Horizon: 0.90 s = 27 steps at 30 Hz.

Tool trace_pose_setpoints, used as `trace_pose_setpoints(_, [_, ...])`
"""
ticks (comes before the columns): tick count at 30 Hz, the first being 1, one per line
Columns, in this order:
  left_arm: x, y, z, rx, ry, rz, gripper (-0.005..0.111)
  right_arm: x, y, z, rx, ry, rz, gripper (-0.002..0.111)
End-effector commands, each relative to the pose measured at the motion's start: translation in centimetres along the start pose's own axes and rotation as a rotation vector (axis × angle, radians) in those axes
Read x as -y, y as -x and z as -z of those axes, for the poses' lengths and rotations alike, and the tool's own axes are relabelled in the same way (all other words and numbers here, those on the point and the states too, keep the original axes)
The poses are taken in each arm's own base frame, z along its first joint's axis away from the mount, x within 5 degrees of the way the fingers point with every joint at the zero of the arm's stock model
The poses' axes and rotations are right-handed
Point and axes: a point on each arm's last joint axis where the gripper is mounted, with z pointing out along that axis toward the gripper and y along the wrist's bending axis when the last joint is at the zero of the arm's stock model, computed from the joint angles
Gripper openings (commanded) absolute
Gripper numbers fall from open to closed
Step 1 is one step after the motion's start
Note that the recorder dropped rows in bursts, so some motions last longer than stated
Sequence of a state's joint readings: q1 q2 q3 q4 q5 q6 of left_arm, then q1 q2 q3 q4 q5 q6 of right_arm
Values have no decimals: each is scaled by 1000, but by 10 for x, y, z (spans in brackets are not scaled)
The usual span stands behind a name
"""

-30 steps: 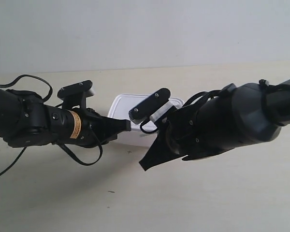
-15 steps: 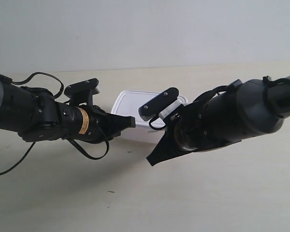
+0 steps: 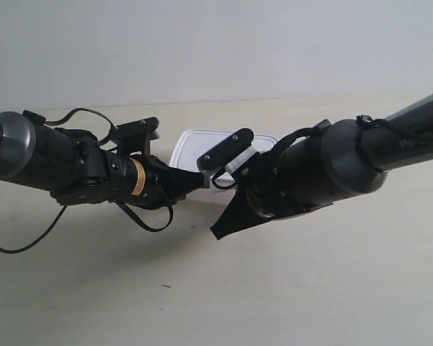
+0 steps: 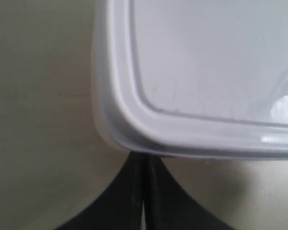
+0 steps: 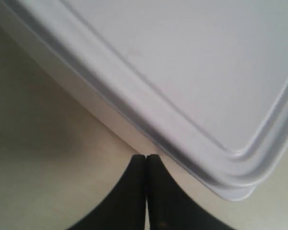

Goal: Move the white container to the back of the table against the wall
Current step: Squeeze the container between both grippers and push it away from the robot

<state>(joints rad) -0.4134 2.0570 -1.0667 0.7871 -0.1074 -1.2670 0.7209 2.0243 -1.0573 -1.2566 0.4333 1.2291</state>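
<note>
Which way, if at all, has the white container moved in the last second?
Yes. In the exterior view the white container now sits closer to the seam where the table meets the wall: it slid back toward the wall.

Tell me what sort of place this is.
Likely a robot test bench rather than a kitchen: a pale table set against a plain wall, two black robot arms, and one white container to work on.
</note>
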Motion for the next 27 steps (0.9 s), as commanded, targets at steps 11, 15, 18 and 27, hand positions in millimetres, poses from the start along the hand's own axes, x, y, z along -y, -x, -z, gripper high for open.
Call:
trace_pose_setpoints(11, [-16,19,0,54,-11,32,0,27,10,-23,1,-45,-57,0])
trace_pose_setpoints(15, [-17,18,-4,53,-26,35,0,32,12,-26,21,3,-71,0])
trace_pose_setpoints(18, [-16,18,-6,49,-27,21,0,35,12,-28,29,14,-69,0])
trace_pose_setpoints(27, [7,9,-6,15,-168,-31,0,51,17,-34,48,26,-113,0])
